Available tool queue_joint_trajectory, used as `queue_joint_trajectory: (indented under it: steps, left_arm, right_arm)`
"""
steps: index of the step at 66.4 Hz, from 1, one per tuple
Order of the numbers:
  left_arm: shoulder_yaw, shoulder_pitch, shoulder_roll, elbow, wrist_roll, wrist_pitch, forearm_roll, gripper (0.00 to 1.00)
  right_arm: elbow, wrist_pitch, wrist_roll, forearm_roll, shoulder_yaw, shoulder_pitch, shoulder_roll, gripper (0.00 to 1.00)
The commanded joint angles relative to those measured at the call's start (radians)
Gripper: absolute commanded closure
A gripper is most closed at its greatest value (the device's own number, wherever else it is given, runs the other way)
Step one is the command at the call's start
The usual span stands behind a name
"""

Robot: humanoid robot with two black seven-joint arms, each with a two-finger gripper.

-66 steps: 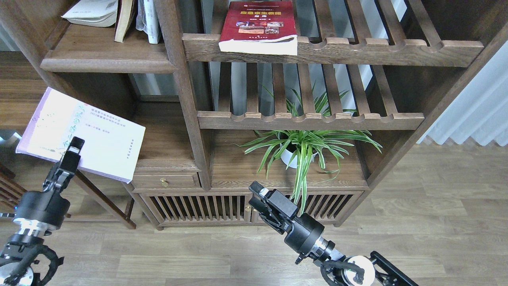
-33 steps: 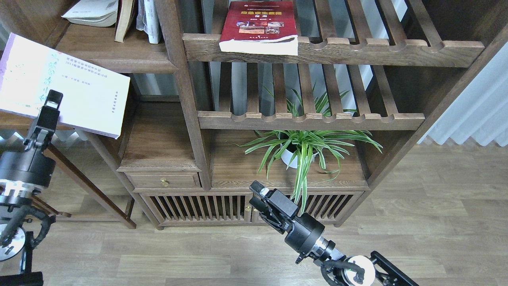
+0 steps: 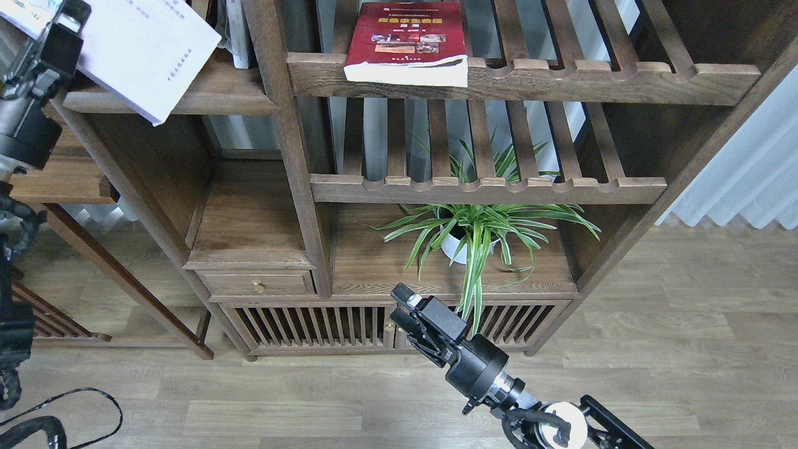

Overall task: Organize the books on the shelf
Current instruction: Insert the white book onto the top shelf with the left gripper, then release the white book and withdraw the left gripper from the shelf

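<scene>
up at the top left corner, my left gripper (image 3: 65, 19) clamps the pale lavender-white book (image 3: 146, 53), tilted over the front edge of the solid shelf (image 3: 206, 100) and not yet set down. by my judgement this book is close to placed. the dark red book (image 3: 408, 40) lies flat on the slatted rack (image 3: 561, 78), waiting. my right gripper (image 3: 405, 308) hangs low, fingers slightly parted, empty.

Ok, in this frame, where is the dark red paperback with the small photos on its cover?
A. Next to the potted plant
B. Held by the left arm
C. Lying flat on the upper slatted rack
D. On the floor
C: the dark red paperback lies flat on the upper slatted wooden rack, its white page edge overhanging the scalloped front rail, with neither arm touching it.
</scene>
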Motion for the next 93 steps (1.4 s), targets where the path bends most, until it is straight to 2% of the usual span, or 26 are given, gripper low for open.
queue_joint_trajectory:
  steps: [1,13,28,42,54,71,93]
  left_arm:
    - [0.002,-0.049,0.021,0.025,0.000,0.000,0.006,1.00]
    - [0.024,-0.114,0.116,0.039,0.002,0.000,0.009,1.00]
    - [0.125,-0.200,0.289,0.068,0.008,0.000,-0.011,1.00]
    - [0.248,-0.277,0.420,0.126,0.072,0.000,-0.116,1.00]
    - [0.338,-0.275,0.539,0.128,0.109,0.000,-0.267,1.00]
    - [0.358,-0.361,0.507,0.218,0.095,0.000,-0.224,1.00]
    - [0.363,-0.499,0.331,0.353,0.089,0.000,-0.084,1.00]
  right_arm:
    - [-0.001,0.000,0.000,0.000,0.000,0.000,0.002,0.01]
    - [-0.002,0.000,0.000,0.000,0.000,0.000,0.002,0.01]
    - [-0.002,0.000,0.000,0.000,0.000,0.000,0.003,0.01]
    - [-0.002,0.000,0.000,0.000,0.000,0.002,0.003,0.01]
    - [-0.002,0.000,0.000,0.000,0.000,0.002,0.003,0.01]
    - [-0.004,0.000,0.000,0.000,0.000,0.006,0.014,0.01]
    - [-0.002,0.000,0.000,0.002,0.000,0.005,0.014,0.01]
